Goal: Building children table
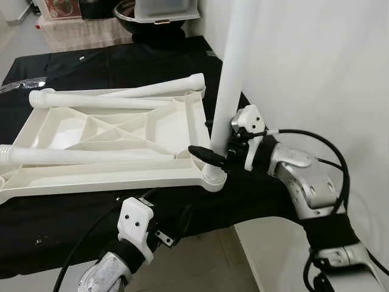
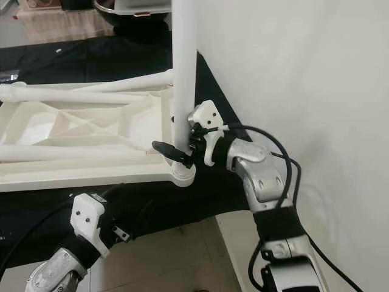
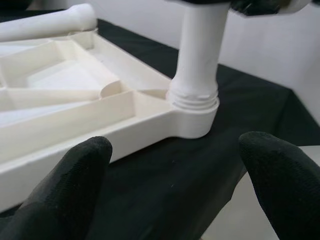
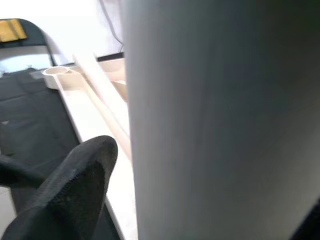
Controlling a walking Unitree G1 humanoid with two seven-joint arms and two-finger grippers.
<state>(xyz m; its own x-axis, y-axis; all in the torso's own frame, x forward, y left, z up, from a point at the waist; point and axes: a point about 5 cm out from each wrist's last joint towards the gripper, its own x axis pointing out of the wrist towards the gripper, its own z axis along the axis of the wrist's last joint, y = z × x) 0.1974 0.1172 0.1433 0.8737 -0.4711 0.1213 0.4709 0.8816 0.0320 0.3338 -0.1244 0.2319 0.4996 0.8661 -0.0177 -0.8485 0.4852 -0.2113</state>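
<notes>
One black-draped counter (image 1: 121, 67) meets a white wall at frame right. At centre lies the upturned white tabletop (image 1: 109, 146); the right pincer (image 1: 220, 151) is open around its upright leg (image 1: 234, 85). Lower left, the left pincer (image 3: 175, 190) gapes empty; its wrist view shows the leg's threaded socket (image 3: 194, 107).

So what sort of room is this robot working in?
Probably a home, perhaps by a kitchen: a work table under black cloth, a plain white wall, and a bowl and plastic tub behind.

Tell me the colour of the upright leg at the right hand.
White, like the tabletop. The upright leg at the right hand shows best in the left eye view.
</notes>
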